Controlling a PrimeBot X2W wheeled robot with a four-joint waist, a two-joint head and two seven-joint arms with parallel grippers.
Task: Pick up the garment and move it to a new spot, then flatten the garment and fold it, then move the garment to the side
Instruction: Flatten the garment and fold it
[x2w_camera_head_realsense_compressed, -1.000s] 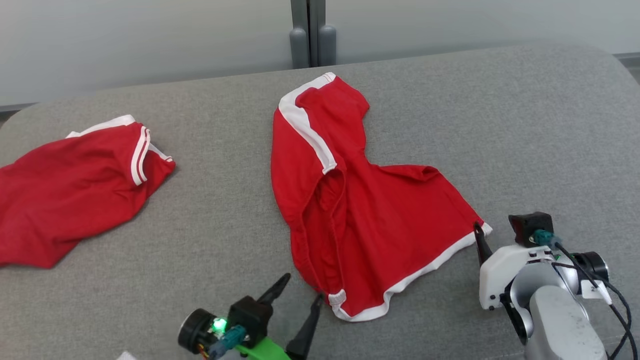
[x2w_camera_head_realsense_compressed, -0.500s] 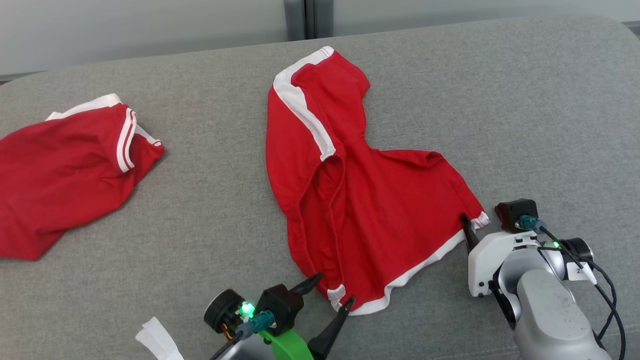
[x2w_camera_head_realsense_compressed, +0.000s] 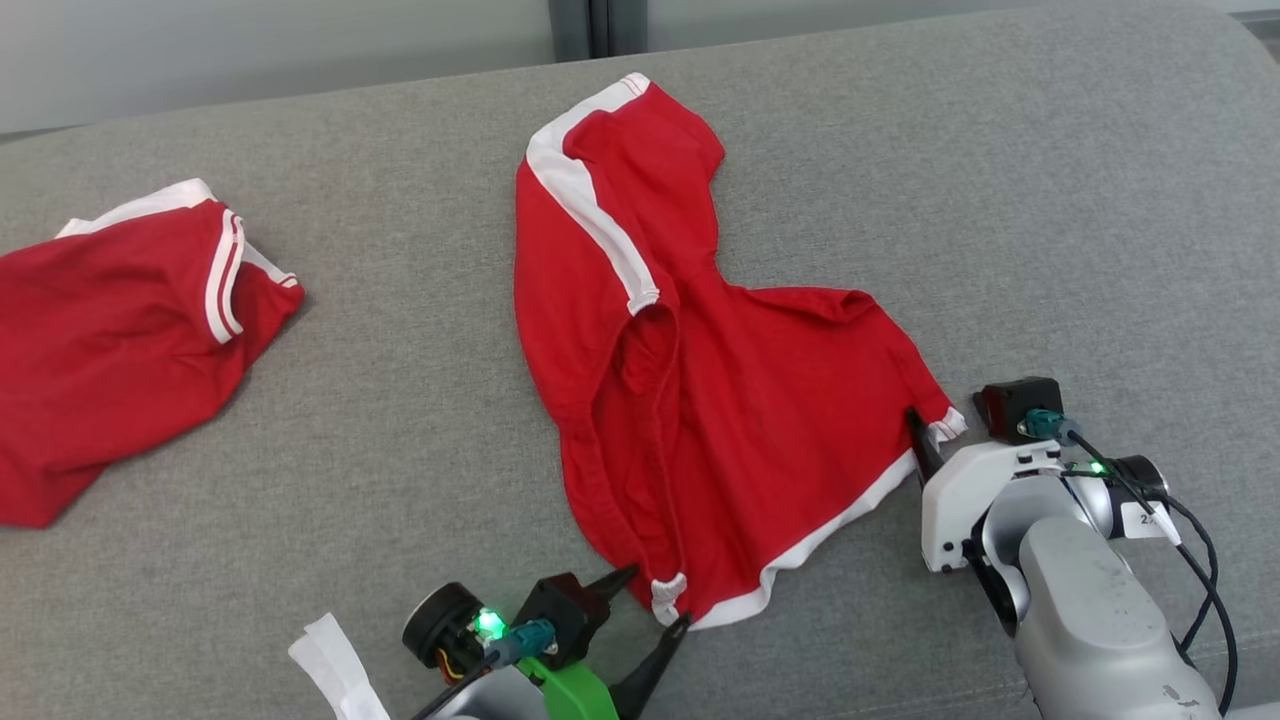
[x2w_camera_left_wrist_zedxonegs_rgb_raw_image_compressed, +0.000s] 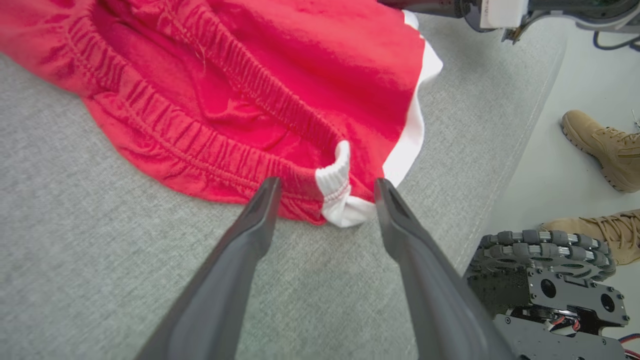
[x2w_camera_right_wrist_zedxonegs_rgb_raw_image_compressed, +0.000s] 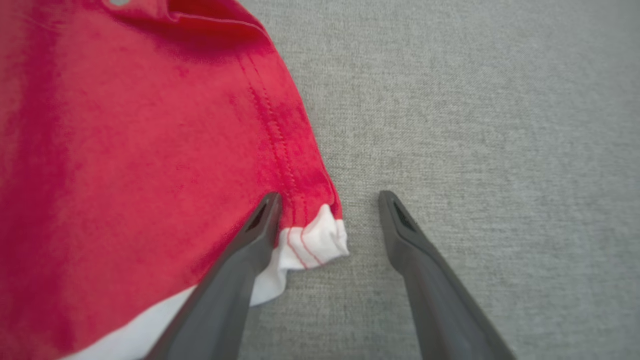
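Garment (x2w_camera_head_realsense_compressed: 720, 400) lies spread on grey cushion (x2w_camera_head_realsense_compressed: 1000, 200), near hem running from left gripper (x2w_camera_head_realsense_compressed: 657, 597) to right gripper (x2w_camera_head_realsense_compressed: 945, 432); left wrist view: released jaws straddle waistband corner (x2w_camera_left_wrist_zedxonegs_rgb_raw_image_compressed: 335, 200); right wrist view: released jaws straddle hem corner (x2w_camera_right_wrist_zedxonegs_rgb_raw_image_compressed: 315, 245)

Bright, even, soft light all over; shadows are faint; head view's crisp; right wrist view's pretty soft, garment (x2w_camera_right_wrist_zedxonegs_rgb_raw_image_compressed: 125, 150) looks smeared; left wrist view warps near its edges
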